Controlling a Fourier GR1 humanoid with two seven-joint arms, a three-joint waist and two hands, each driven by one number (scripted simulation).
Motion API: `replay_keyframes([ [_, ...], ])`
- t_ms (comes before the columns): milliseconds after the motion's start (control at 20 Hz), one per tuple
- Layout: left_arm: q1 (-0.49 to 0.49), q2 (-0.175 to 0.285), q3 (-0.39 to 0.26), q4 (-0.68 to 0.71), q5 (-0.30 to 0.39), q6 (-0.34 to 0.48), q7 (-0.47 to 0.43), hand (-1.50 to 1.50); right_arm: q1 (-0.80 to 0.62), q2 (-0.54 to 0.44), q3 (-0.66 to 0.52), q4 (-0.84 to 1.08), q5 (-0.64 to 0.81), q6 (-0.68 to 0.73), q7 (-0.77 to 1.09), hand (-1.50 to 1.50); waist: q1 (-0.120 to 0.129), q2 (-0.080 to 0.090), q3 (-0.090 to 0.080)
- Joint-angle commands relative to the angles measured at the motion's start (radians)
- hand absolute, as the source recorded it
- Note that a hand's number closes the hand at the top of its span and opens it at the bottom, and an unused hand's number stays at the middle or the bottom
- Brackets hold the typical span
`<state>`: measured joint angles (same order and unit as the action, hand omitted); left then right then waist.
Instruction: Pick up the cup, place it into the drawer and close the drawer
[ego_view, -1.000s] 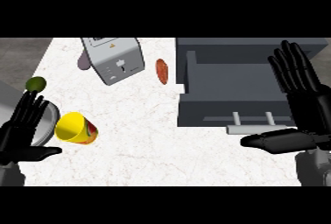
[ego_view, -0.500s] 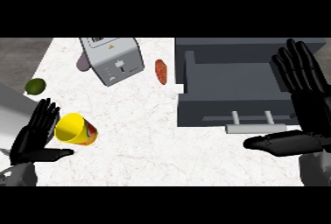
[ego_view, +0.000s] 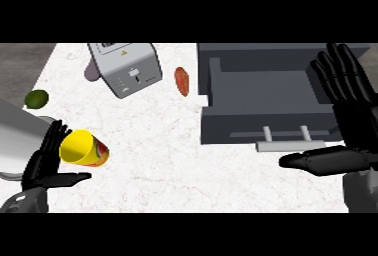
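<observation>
Clear desk between cup and open drawer

A bare stretch of desk (ego_view: 159, 160) runs from the yellow cup (ego_view: 83, 148) to the open drawer (ego_view: 258, 92), whose front wall and handle (ego_view: 289, 145) face it. The toaster (ego_view: 125, 67) and a reddish vegetable (ego_view: 181, 81) stand farther back. The upright right hand (ego_view: 347, 100) borders the drawer's right side.

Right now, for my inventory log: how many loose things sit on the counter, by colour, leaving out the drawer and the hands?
Yellow: 1 (cup)
Green: 1 (round fruit)
Red-brown: 1 (oblong food)
Grey: 2 (toaster, metal vessel cut by the left edge)
Purple: 1 (purple thing half hidden behind the toaster)
Total: 6
</observation>
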<state>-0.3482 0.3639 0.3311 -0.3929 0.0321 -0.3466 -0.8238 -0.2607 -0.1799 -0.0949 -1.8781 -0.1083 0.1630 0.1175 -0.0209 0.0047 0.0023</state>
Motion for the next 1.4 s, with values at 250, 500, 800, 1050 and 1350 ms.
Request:
replay_keyframes([
  [250, -0.064, -0.005, 0.011, 0.190, -0.031, -0.013, -0.177, -1.50, 0.005, -0.004, -0.008, 0.043, 0.016, 0.014, -0.049, -1.50, -0.005, 0.007, -0.007],
  [500, -0.119, -0.005, 0.010, 0.209, -0.036, -0.012, -0.154, -1.50, -0.058, -0.035, -0.043, 0.041, -0.040, 0.026, 0.022, -1.50, -0.012, 0.009, -0.008],
  [800, -0.117, -0.005, -0.001, 0.219, -0.052, -0.039, -0.192, -1.50, -0.027, -0.013, -0.009, -0.003, -0.007, 0.006, 0.035, -1.50, -0.015, 0.009, -0.008],
  [1050, -0.117, -0.046, -0.005, 0.216, -0.040, -0.138, -0.193, -1.50, -0.027, -0.009, -0.010, -0.001, -0.012, 0.007, 0.029, -1.50, -0.013, 0.007, -0.008],
  [1350, -0.099, -0.075, -0.007, 0.129, -0.051, 0.009, -0.338, 1.50, -0.049, -0.030, -0.040, 0.025, -0.031, 0.019, 0.025, -1.50, -0.009, 0.009, -0.008],
])
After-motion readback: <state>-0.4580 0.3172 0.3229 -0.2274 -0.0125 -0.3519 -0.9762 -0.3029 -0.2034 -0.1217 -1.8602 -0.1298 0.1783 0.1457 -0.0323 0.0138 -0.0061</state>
